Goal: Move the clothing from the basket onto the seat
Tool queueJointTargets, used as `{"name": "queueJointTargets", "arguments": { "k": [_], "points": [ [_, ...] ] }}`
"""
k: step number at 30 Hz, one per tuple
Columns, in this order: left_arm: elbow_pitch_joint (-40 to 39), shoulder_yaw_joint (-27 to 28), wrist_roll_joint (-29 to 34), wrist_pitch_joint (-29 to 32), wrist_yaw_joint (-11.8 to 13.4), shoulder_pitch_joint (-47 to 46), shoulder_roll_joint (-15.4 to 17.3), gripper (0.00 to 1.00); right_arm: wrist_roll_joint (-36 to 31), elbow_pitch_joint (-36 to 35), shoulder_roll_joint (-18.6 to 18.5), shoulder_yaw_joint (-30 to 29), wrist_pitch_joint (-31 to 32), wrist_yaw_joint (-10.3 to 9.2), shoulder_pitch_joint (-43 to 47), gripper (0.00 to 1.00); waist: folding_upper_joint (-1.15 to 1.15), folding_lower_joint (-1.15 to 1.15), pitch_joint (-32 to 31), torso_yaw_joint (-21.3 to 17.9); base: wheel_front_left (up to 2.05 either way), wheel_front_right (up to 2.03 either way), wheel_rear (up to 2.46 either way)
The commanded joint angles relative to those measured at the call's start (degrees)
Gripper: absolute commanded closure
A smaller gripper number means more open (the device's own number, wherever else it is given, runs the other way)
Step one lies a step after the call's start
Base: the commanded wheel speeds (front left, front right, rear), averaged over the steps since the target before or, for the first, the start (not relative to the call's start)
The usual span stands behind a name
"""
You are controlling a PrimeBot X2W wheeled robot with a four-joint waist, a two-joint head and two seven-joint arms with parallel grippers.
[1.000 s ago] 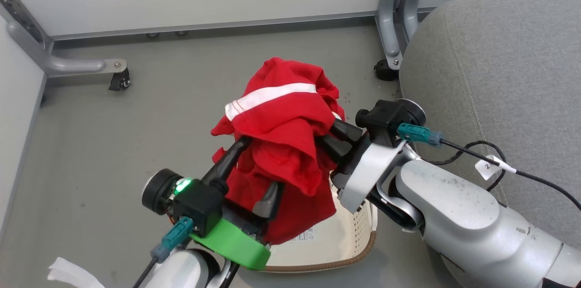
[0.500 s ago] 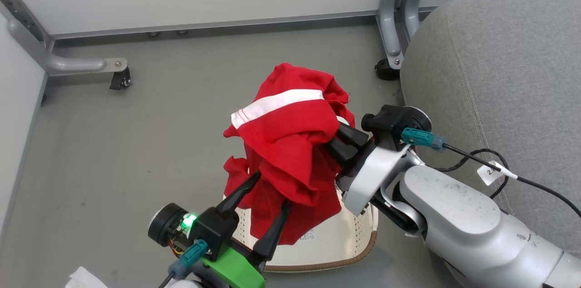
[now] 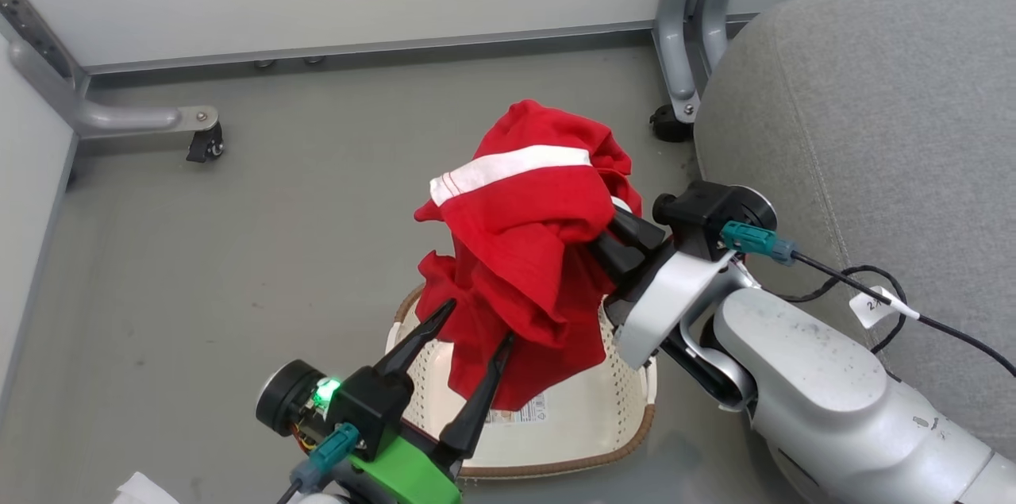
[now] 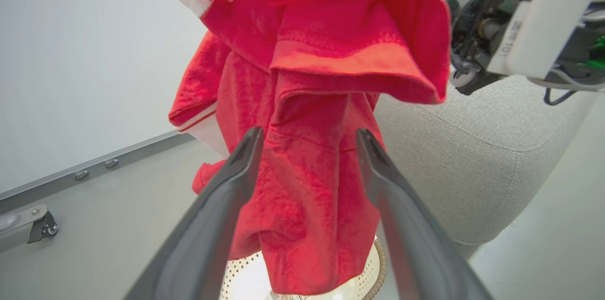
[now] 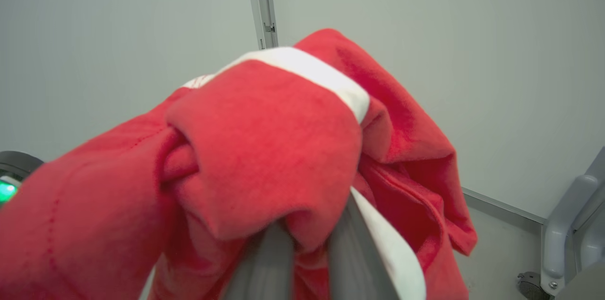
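Head view, remote desk: my R gripper (image 3: pixel 615 240) holds the clothing (image 3: pixel 528 250) aloft, fingers pinched tight on a bunch of red fabric, white band showing across the top. The garment hangs over the basket (image 3: pixel 635 428), its lower hem dangling near the label inside; can't tell whether it touches the plastic. My L gripper (image 3: pixel 478 321) sits low in front, fingers spread wide, tips pointing at the hanging cloth and gripping nothing. The seat (image 3: pixel 873 131), a grey cushion, lies to the right beyond the R arm, apart from the garment. The basket rests on the grey floor (image 3: pixel 238 250).
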Motion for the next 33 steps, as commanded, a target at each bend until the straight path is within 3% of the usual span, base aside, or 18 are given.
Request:
{"name": "queueJointTargets", "arguments": {
  "k": [1,8,22,33],
  "points": [
    [-0.3,0.3,-0.5,-0.4,0.4,0.2,0.5,0.00,-0.5,0.1,0.4,-0.6,-0.2,-0.02,0.6,1.00,0.00,0.00,0.2,-1.0,0.00,0.00,0.00],
    [-1.1,0.7,-0.3,-0.3,0.7,-1.1,1.1,0.00,-1.7,-0.6,0.9,-3.3,-0.2,-0.02,1.7,1.00,0.00,0.00,1.3,-6.2,0.00,0.00,0.00],
    [-3.2,0.2,0.6,2.0,0.6,-3.6,3.3,0.00,-4.1,-2.1,2.1,-9.3,-0.2,-0.02,3.8,1.00,0.00,0.00,5.0,-20.3,0.00,0.00,0.00],
    [-5.3,-0.3,1.1,3.5,0.7,-5.1,4.6,0.00,-5.8,-2.9,3.1,-14.8,-0.2,-0.02,4.9,1.00,0.00,0.00,7.9,-27.7,0.00,0.00,0.00]
  ]
}}
